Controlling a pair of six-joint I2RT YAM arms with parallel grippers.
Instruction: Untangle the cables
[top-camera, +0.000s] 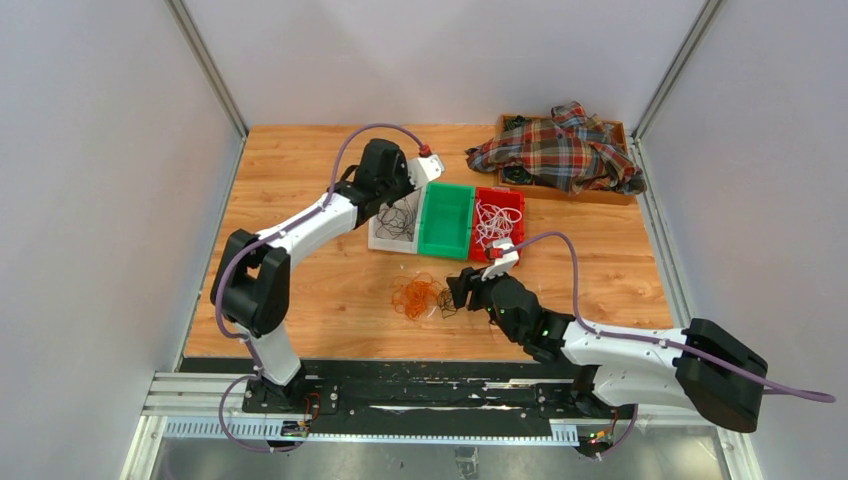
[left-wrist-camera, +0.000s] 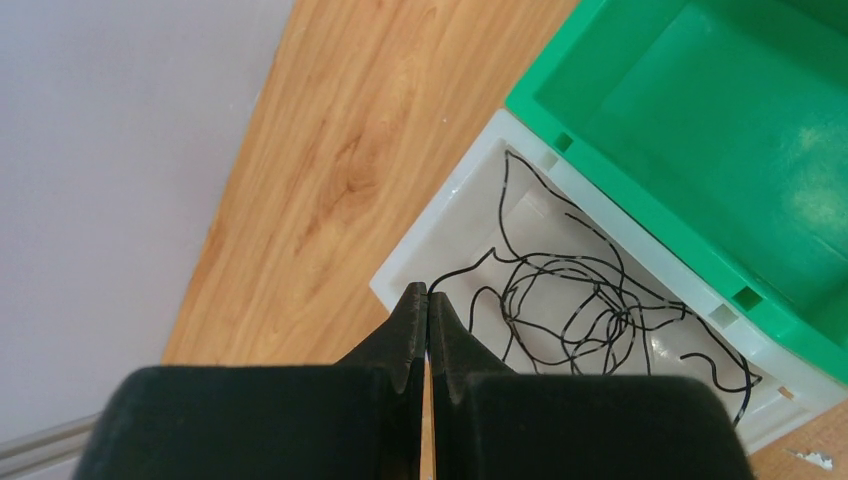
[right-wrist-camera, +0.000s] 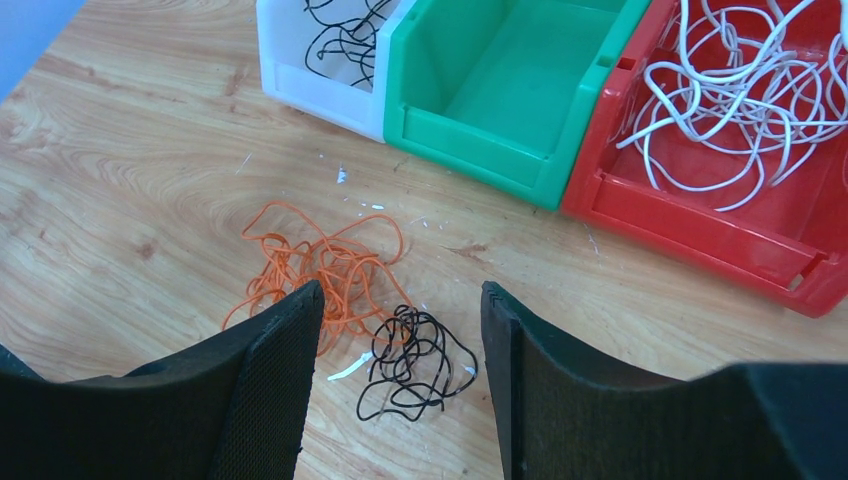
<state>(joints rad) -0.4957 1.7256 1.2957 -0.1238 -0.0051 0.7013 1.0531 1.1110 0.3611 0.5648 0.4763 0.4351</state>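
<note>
A tangle of orange cables (top-camera: 415, 297) (right-wrist-camera: 320, 260) lies on the table, with a small black cable tangle (top-camera: 447, 303) (right-wrist-camera: 415, 360) beside it. My right gripper (top-camera: 460, 290) (right-wrist-camera: 400, 290) is open, its fingers well above the table near the black tangle. Black cables (left-wrist-camera: 590, 310) lie in the white bin (top-camera: 380, 238) (left-wrist-camera: 420, 250). My left gripper (top-camera: 400, 200) (left-wrist-camera: 428, 292) is over that bin's far corner, shut on the end of a black cable that trails into the bin. White cables (top-camera: 492, 222) (right-wrist-camera: 740, 100) fill the red bin (top-camera: 515, 200) (right-wrist-camera: 700, 235).
A green bin (top-camera: 446, 220) (left-wrist-camera: 700, 120) (right-wrist-camera: 500, 90) with no cables in it stands between the white and red bins. A wooden tray (top-camera: 620, 130) with a plaid cloth (top-camera: 565, 150) sits at the back right. White scraps lie near the tangles.
</note>
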